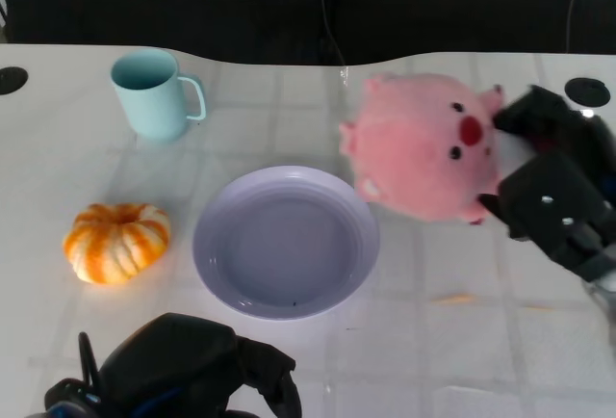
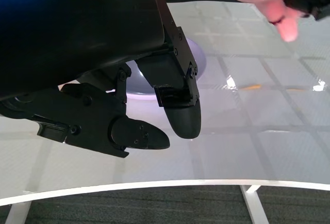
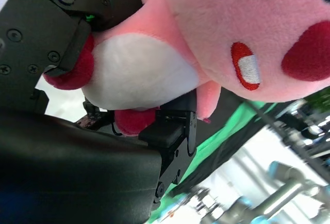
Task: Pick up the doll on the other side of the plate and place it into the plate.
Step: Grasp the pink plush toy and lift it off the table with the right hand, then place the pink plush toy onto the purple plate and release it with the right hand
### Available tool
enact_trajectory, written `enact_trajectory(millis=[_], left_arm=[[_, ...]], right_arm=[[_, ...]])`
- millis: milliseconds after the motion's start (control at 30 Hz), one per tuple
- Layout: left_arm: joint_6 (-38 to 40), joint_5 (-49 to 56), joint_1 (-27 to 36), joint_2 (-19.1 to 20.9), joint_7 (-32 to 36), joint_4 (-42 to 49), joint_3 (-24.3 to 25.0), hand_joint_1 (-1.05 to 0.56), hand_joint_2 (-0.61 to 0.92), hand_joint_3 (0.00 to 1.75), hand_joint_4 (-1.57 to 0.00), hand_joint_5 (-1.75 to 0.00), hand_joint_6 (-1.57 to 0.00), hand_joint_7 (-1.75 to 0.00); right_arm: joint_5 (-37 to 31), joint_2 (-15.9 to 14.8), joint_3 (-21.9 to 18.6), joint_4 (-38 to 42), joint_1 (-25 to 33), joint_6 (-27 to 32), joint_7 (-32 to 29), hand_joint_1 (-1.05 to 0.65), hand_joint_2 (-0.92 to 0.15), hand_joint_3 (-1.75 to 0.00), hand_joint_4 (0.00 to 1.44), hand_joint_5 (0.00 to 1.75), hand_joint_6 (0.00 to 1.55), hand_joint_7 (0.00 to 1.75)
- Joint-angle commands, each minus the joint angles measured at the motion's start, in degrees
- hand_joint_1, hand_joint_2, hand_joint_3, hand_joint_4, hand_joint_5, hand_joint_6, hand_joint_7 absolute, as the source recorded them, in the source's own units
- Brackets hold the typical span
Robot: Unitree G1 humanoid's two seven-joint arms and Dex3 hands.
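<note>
From the head camera I see my right hand (image 1: 553, 192) gripping the round pink plush pig doll (image 1: 423, 145), lifted beside the shallow lavender plate (image 1: 286, 242) (not over it). Left wrist: my left hand (image 2: 154, 126) hangs open. Right wrist: fingers (image 3: 72, 33) clamp the doll's belly.

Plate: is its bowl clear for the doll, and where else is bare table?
The plate is empty inside. Bare table lies in front of the right hand holding the doll. The left side is crowded: mug, pumpkin, left hand.
</note>
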Motion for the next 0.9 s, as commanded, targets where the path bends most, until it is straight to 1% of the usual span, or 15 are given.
enact_trajectory(millis=[33,167,233,333,433,500,633,667,700,733,767,800,833,867,900], left_arm=[[-0.52,0.87,-0.47,0.32,1.07,1.02,-0.15,-0.23,0.92,0.19,-0.78,-1.27,-0.90,-0.57],[-1.02,1.00,-0.50,0.07,1.72,1.86,-0.38,-0.22,0.92,0.17,-0.78,-1.27,-0.91,-0.56],[-0.97,1.05,-0.52,-0.04,1.53,1.97,-0.46,-0.23,0.92,0.18,-0.78,-1.26,-0.91,-0.55],[-1.48,0.96,-0.39,-0.23,1.90,2.17,-0.49,-0.23,0.92,0.19,-0.78,-1.26,-0.92,-0.55],[-1.20,1.44,-0.35,-0.40,1.69,1.93,-0.68,-0.24,0.92,0.19,-0.78,-1.25,-0.92,-0.54],[-1.34,1.75,-0.41,-0.46,1.83,2.00,-0.83,-0.24,0.92,0.19,-0.79,-1.25,-0.92,-0.54],[-1.43,1.23,-0.41,-0.81,2.07,2.30,-0.95,-0.24,0.92,0.20,-0.79,-1.25,-0.93,-0.53],[-1.53,1.28,-0.47,-0.83,2.23,2.42,-1.02,-0.24,0.92,0.20,-0.79,-1.25,-0.93,-0.53],[-1.57,1.43,-0.53,-0.84,2.35,2.49,-1.11,-0.24,0.92,0.20,-0.79,-1.25,-0.93,-0.53],[-1.53,1.57,-0.56,-0.85,2.40,2.52,-1.19,-0.24,0.92,0.20,-0.79,-1.25,-0.93,-0.53],[-1.46,1.66,-0.57,-0.84,2.40,2.51,-1.24,-0.24,0.92,0.20,-0.79,-1.25,-0.93,-0.53],[-1.15,1.85,-0.59,-0.80,2.11,2.30,-1.30,-0.24,0.92,0.20,-0.79,-1.25,-0.93,-0.53],[-0.92,1.97,-0.60,-0.77,1.90,2.13,-1.34,-0.24,0.92,0.20,-0.78,-1.25,-0.93,-0.53],[-1.03,2.03,-0.59,-0.74,2.01,2.12,-1.33,-0.24,0.92,0.20,-0.78,-1.25,-0.93,-0.53],[-1.27,1.96,-0.58,-0.69,2.20,2.18,-1.29,-0.24,0.92,0.20,-0.79,-1.25,-0.93,-0.52]], right_arm=[[-0.28,1.65,2.19,-3.02,-2.81,1.33,2.55,-0.10,-0.30,-1.39,0.92,1.75,0.77,1.75],[-2.53,4.89,5.34,-3.75,-5.27,5.22,3.55,-0.11,-0.33,-1.33,0.92,1.75,0.75,1.75],[-3.60,6.61,7.12,-1.77,-6.92,5.56,3.33,-0.12,-0.35,-1.31,0.92,1.75,0.74,1.75],[-4.42,8.52,9.12,2.15,-8.80,4.03,2.76,-0.12,-0.37,-1.30,0.91,1.75,0.74,1.75],[-4.89,9.93,10.50,6.08,-10.25,1.41,1.71,-0.11,-0.34,-1.36,0.94,1.75,0.77,1.75],[-5.51,10.67,11.27,8.50,-10.98,0.08,0.58,-0.12,-0.32,-1.36,0.95,1.75,0.78,1.75],[-5.76,12.33,11.92,11.94,-11.45,-0.13,-0.24,-0.12,-0.34,-1.32,0.94,1.75,0.77,1.75],[-5.89,12.50,12.00,12.24,-11.22,-0.30,-0.49,-0.11,-0.33,-1.34,0.94,1.75,0.79,1.67],[-5.95,12.65,12.02,12.30,-10.88,-0.43,-0.74,-0.10,-0.33,-1.32,0.88,1.71,0.79,1.44],[-5.98,12.76,12.06,12.20,-10.37,-0.55,-0.90,-0.11,-0.36,-1.25,0.84,1.64,0.80,1.27],[-6.07,12.82,12.12,12.07,-10.00,-0.57,-0.96,-0.13,-0.46,-1.04,0.77,1.43,0.76,1.01],[-6.55,12.63,12.56,11.79,-9.62,-0.18,-0.59,-0.17,-0.60,-0.78,0.66,1.19,0.73,0.68],[-6.95,12.49,12.88,11.60,-9.39,0.11,-0.30,-0.22,-0.71,-0.57,0.57,0.99,0.69,0.47],[-7.59,12.02,13.48,11.47,-9.10,0.06,0.04,-0.25,-0.80,-0.40,0.54,0.85,0.68,0.32],[-8.11,11.48,14.09,11.24,-8.79,0.13,0.63,-0.30,-0.87,-0.26,0.44,0.70,0.60,0.16]])
